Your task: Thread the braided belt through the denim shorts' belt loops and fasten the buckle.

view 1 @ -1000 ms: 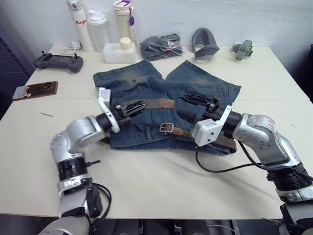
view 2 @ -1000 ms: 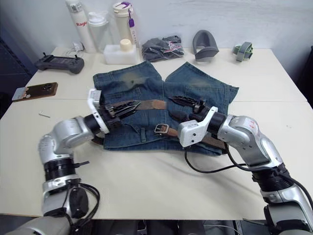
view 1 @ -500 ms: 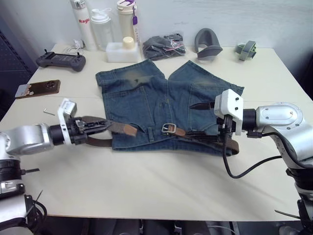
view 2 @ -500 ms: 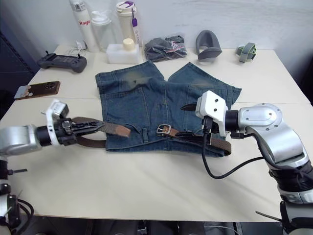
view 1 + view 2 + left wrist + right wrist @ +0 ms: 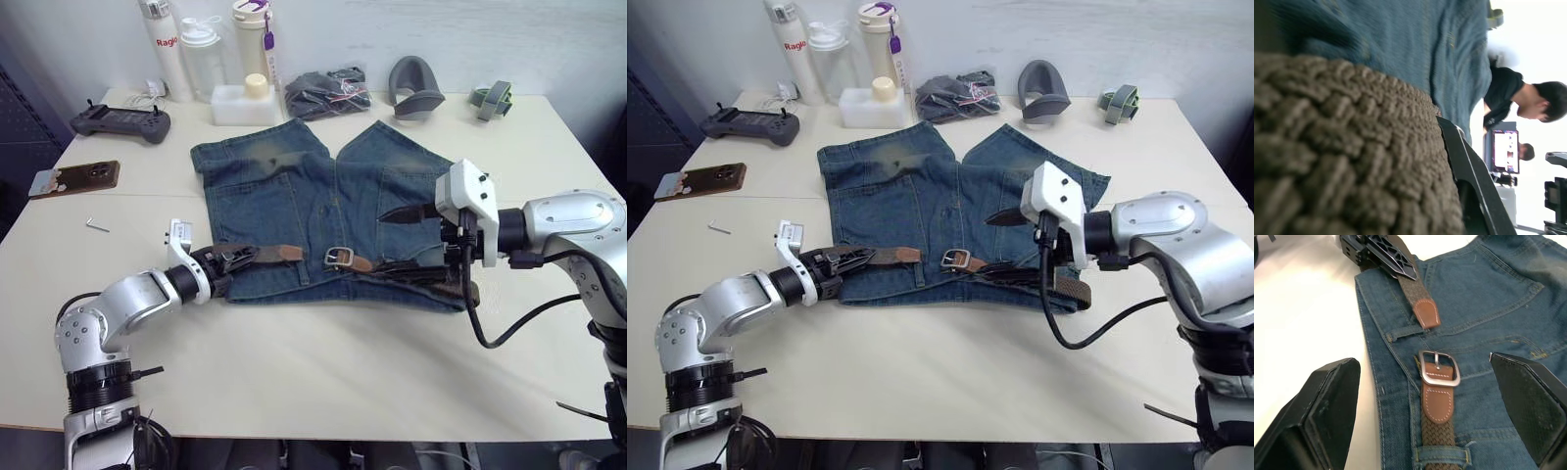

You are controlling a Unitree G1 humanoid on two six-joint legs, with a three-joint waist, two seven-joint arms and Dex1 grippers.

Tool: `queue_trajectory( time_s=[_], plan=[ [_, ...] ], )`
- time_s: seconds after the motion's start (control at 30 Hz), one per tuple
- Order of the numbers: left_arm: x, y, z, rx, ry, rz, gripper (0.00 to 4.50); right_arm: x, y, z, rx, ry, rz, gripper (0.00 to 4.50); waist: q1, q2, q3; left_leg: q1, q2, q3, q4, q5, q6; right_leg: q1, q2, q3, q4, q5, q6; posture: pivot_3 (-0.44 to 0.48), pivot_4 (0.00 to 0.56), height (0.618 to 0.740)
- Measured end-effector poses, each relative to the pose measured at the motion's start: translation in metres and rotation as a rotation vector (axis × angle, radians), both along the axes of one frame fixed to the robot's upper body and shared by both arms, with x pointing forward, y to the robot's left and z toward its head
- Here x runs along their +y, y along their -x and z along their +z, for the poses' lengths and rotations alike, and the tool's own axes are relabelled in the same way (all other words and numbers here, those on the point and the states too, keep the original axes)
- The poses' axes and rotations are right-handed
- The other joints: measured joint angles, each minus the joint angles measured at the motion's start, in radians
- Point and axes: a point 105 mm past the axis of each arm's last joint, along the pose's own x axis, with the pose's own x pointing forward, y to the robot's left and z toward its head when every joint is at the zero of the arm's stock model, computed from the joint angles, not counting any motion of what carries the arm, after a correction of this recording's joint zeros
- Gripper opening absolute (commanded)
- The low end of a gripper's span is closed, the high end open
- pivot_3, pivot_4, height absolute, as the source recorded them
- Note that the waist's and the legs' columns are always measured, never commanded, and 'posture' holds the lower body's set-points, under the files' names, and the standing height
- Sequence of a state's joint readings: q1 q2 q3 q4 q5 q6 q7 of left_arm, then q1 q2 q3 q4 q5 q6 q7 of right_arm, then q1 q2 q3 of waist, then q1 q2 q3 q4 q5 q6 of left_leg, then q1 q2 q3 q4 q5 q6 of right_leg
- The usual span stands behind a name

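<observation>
the denim shorts (image 5: pixel 323 211) lie flat mid-table, waistband toward the near edge, so the belt (image 5: pixel 1415 291) can run along it. the left fingers (image 5: pixel 838 260) are closed on the belt near its tip, likely to bring it to the buckle (image 5: pixel 1438 368), just beside. the right fingers (image 5: pixel 1425 396) hang open above the buckle.

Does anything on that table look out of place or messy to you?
Mostly the belt: its tip lies short of the buckle, unfastened, pinched in the left gripper. At the shorts' right side the strap runs smoothly along the waistband below the open right gripper.
</observation>
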State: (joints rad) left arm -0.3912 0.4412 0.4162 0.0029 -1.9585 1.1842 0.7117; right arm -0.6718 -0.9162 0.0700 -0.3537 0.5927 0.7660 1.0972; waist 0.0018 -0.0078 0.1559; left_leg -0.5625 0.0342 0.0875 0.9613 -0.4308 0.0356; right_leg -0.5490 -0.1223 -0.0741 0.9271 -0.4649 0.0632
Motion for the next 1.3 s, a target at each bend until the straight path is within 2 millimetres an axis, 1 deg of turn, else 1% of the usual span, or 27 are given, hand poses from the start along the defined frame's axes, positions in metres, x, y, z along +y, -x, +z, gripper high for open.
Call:
queue_trajectory(
  time_s=[0.17,0.4,0.53,0.6,0.73,0.83,0.97,1.1,1.17,1.3],
  plan=[
    [0.010,0.005,0.006,-0.030,-0.072,-0.040,0.00,-0.005,0.000,0.001,-0.005,0.001,-0.019,4.49,0.000,0.000,0.000,0.000,0.000,0.000,0.000,0.000,0.000,0.000,0.000,0.000,-0.001,0.000,0.000,0.000,0.150,0.649],
    [0.003,0.006,0.012,-0.064,-0.030,-0.116,0.00,-0.007,-0.001,0.004,-0.014,-0.005,-0.029,4.49,0.001,0.000,0.000,0.000,-0.001,0.000,-0.001,0.000,0.001,0.001,-0.001,0.000,-0.002,0.000,0.000,0.000,0.150,0.649],
    [-0.003,0.011,0.006,-0.048,-0.051,-0.170,0.00,-0.008,-0.002,0.004,-0.012,-0.001,-0.038,4.49,0.000,0.000,0.000,0.000,-0.002,0.000,-0.001,0.000,0.001,0.001,-0.002,0.000,-0.003,0.000,0.000,0.000,0.150,0.649],
    [-0.001,0.014,0.004,-0.040,-0.073,-0.194,0.00,-0.010,-0.003,0.003,-0.011,0.007,-0.051,4.49,-0.001,0.000,0.000,0.000,-0.002,0.000,-0.002,0.000,0.001,0.001,-0.002,0.000,-0.003,0.000,-0.001,0.000,0.150,0.649],
    [0.010,0.018,0.003,-0.018,-0.117,-0.226,0.00,-0.011,-0.003,0.002,-0.010,0.011,-0.060,4.49,-0.003,0.000,0.000,0.000,-0.002,0.000,-0.002,0.000,0.001,0.000,-0.003,0.000,-0.003,-0.001,-0.001,0.000,0.150,0.649],
    [0.012,0.021,0.001,0.002,-0.125,-0.251,0.00,-0.012,-0.005,0.002,-0.018,0.016,-0.072,4.49,-0.003,0.001,0.000,0.000,-0.004,0.000,-0.003,0.000,0.001,0.000,-0.004,0.000,-0.004,-0.002,-0.003,0.000,0.150,0.649],
    [0.001,0.016,-0.005,0.012,-0.073,-0.244,0.00,-0.013,-0.006,0.002,-0.028,0.026,-0.087,4.49,0.001,0.001,0.000,0.000,-0.005,0.000,-0.003,-0.001,0.002,0.001,-0.007,-0.001,-0.005,-0.002,-0.004,0.000,0.150,0.649],
    [-0.024,0.009,-0.011,0.019,-0.006,-0.166,0.00,-0.012,-0.007,0.003,-0.038,0.027,-0.092,4.49,0.005,0.001,0.000,-0.001,-0.006,0.000,-0.003,-0.002,0.005,0.002,-0.008,-0.001,-0.008,0.001,0.003,0.000,0.150,0.649],
    [-0.029,0.007,-0.011,0.026,0.006,-0.097,0.00,-0.012,-0.007,0.003,-0.042,0.027,-0.095,4.49,0.006,0.001,0.000,-0.001,-0.006,0.000,-0.004,-0.001,0.006,0.003,-0.008,-0.001,-0.010,0.004,0.007,0.000,0.150,0.649],
    [-0.037,0.006,-0.012,0.053,0.025,-0.022,0.00,-0.012,-0.007,0.003,-0.045,0.027,-0.096,4.49,0.016,0.001,0.000,-0.001,-0.006,0.001,-0.004,-0.001,0.006,0.003,-0.008,-0.001,-0.012,0.006,0.011,0.000,0.150,0.649]
  ],
)
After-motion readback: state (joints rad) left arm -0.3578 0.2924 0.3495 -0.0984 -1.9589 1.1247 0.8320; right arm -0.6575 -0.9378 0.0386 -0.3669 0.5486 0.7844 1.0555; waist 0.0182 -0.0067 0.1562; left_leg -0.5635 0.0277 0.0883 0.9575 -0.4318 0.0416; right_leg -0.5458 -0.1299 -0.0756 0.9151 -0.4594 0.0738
